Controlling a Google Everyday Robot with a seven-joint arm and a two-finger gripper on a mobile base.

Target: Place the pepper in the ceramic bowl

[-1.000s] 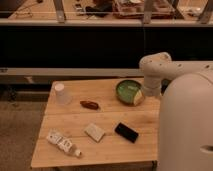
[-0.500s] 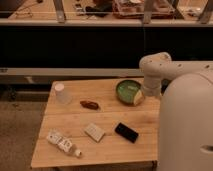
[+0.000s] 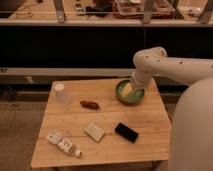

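The pepper point(image 3: 90, 104), small, glossy and dark red-brown, lies on the wooden table point(image 3: 111, 118) left of centre. At the table's back right stands the green ceramic bowl point(image 3: 120, 95). My gripper point(image 3: 129, 90) hangs at the end of the white arm, right over the bowl and partly covering its inside. It is open, and I see nothing held in it. The pepper is about a bowl's width to the left of the gripper.
A translucent white cup point(image 3: 61, 93) stands at the back left. A black phone point(image 3: 126, 132), a pale flat block point(image 3: 94, 132) and a lying labelled bottle point(image 3: 62, 144) occupy the front half. My white body point(image 3: 195, 132) fills the right side. A dark shelf runs behind.
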